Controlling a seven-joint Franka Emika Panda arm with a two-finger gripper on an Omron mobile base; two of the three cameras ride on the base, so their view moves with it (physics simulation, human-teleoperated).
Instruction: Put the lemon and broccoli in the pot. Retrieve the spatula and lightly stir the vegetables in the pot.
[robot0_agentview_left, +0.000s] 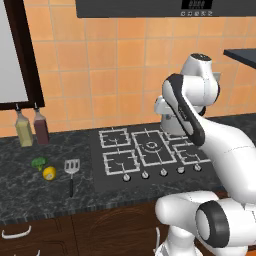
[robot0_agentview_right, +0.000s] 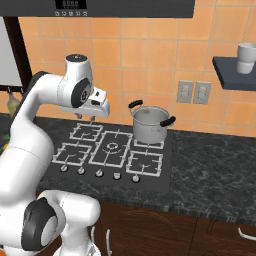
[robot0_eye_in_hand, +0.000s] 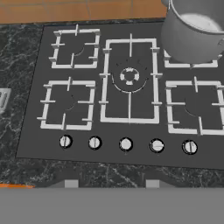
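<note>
Base cams flank; all share hob (robot0_eye_in_hand: 129, 92).

arm (robot0_agentview_left: 220, 140): glossy white rounded shells | joints: dark grey bands | base: bulbous white with dark ring

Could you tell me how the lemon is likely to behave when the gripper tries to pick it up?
The lemon looks round and smooth, so it may roll along the counter if nudged off-centre. Being small, it is probably light. The broccoli sits close beside it and might be bumped.

The pot (robot0_eye_in_hand: 194, 33) is cut off by the hand view's top right corner. The arm partly hides it in the left base view. The spatula (robot0_eye_in_hand: 2, 98) is cropped at the left edge
</note>
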